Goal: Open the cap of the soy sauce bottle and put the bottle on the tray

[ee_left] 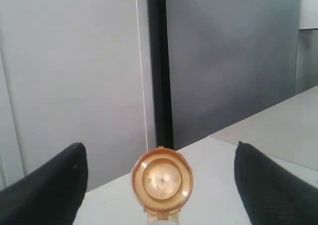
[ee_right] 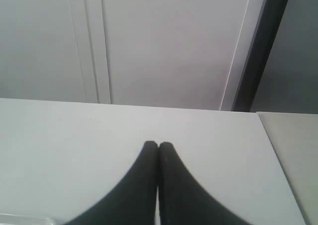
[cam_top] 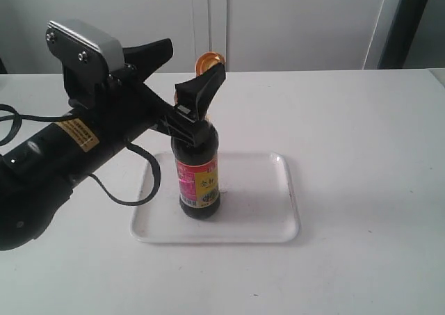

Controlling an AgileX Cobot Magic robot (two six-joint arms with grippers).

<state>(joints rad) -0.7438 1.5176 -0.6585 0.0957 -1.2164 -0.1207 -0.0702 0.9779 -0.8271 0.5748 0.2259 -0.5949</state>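
The soy sauce bottle (cam_top: pixel 199 169) stands upright on the white tray (cam_top: pixel 271 221), toward the tray's left half, its red-and-yellow label facing the front and the dark liquid filling it up to the shoulder. The tray itself lies flat on the pale tabletop (cam_top: pixel 361 134), a little left of the middle of the scene. The cap (cam_top: pixel 208 62) is flipped open: it stands up behind the neck as a golden-orange disc, and in the left wrist view the cap (ee_left: pixel 161 180) shows its round hollow inside face-on, hinged at its lower edge above something pale that is cut off by the frame. The left gripper (cam_top: pixel 182 68) reaches in from the left at the height of the bottle's top, its black arm and a loop of cable trailing back over the tabletop. Its fingers (ee_left: pixel 54 185) are spread wide, one on each side of the open cap with clear space between them and it in the wrist view; from the exterior view the nearer finger overlaps the neck, and I cannot tell whether it touches the glass. The right gripper (ee_right: pixel 158 146) does not appear in the exterior view; its own camera shows its fingers (ee_right: pixel 144 185) pressed together tip to tip with nothing between them, pointing out over bare tabletop toward a wall.
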